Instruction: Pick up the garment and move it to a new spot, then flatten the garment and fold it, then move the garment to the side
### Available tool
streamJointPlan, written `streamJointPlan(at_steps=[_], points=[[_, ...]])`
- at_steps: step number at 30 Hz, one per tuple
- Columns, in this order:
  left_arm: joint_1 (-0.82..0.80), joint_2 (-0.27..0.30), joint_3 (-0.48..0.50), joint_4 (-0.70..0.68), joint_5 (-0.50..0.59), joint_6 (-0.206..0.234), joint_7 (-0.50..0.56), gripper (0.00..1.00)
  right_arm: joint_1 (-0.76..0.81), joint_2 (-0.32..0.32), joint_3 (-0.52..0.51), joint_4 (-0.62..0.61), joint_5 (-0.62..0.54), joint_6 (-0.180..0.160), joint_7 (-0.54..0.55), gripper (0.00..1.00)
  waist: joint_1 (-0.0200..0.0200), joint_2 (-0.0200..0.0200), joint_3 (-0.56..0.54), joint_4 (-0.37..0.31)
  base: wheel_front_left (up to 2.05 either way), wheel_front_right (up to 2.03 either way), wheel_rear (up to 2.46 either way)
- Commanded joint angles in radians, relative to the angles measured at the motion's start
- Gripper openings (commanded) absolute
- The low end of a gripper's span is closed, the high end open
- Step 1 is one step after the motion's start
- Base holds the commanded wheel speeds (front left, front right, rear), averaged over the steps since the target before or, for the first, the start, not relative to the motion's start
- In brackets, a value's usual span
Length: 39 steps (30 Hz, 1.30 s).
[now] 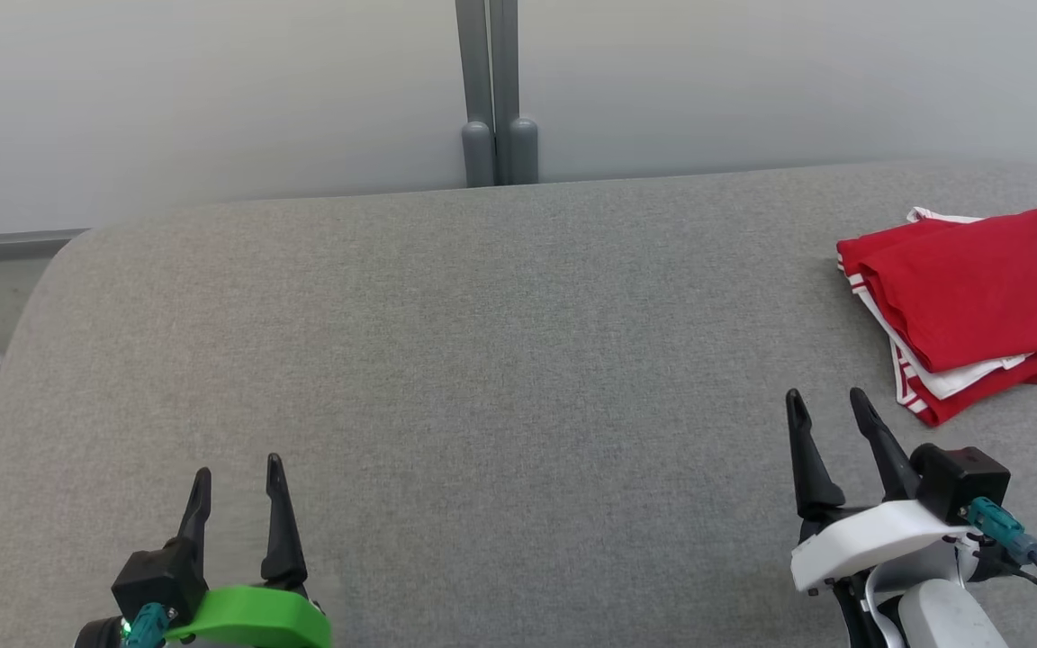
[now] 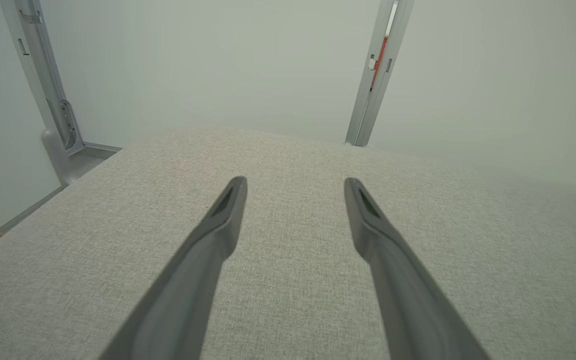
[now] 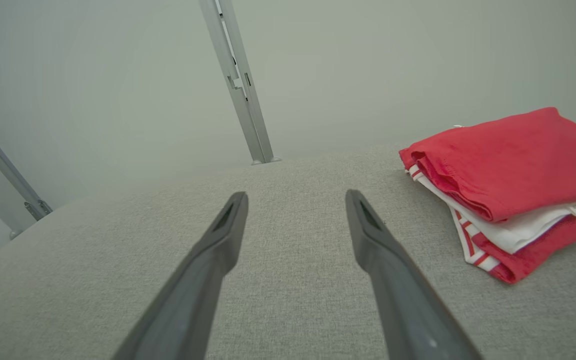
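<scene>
there was 1 folded red & white garment (image 1: pixel 978 297) on 1 grey fabric table (image 1: pixel 482 360). there were 2 grippers, left gripper (image 1: pixel 238 466) & right gripper (image 1: pixel 825 393), w/ 2 dark fingers each, 4 total. 2 grey posts (image 1: pixel 499 90) stood at the back.

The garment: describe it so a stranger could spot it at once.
Start at the grey padded surface. At its far right, just beyond the right gripper, lies the garment. Folded and red with white-striped edges, it stands out from the grey.
</scene>
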Motion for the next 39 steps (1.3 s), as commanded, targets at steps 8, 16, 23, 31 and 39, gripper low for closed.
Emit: streamJointPlan(at_steps=[8, 16, 23, 31, 39], points=[[-0.007, 0.001, -0.018, 0.010, -0.001, 0.010, 0.000, 1.00, 0.012, -0.001, 0.009, -0.009, -0.014, -0.001, -0.010, 1.00, 0.0000, 0.0000, 0.002, -0.009, 0.00, 0.00, 0.00], [-0.013, 0.001, -0.027, 0.019, -0.004, 0.014, 0.000, 1.00, 0.013, -0.001, 0.014, 0.001, -0.019, -0.001, -0.010, 1.00, 0.0000, 0.0000, 0.000, -0.006, 0.00, 0.00, 0.00], [0.005, -0.003, -0.017, 0.056, -0.055, -0.002, 0.016, 0.00, 0.023, 0.004, 0.008, 0.030, 0.033, 0.000, 0.008, 0.00, 0.0000, 0.0000, 0.000, -0.006, 0.00, 0.00, 0.00], [-0.009, -0.003, 0.007, 0.049, -0.194, -0.022, 0.056, 0.00, 0.019, 0.003, -0.010, 0.021, 0.177, 0.000, 0.047, 0.00, 0.0000, 0.0000, 0.001, -0.006, 0.00, 0.00, 0.00], [-0.022, -0.003, 0.028, 0.043, -0.321, -0.041, 0.091, 0.00, 0.014, 0.003, -0.026, 0.013, 0.308, 0.000, 0.082, 0.00, 0.0000, 0.0000, 0.002, -0.006, 0.00, 0.00, 0.00]])
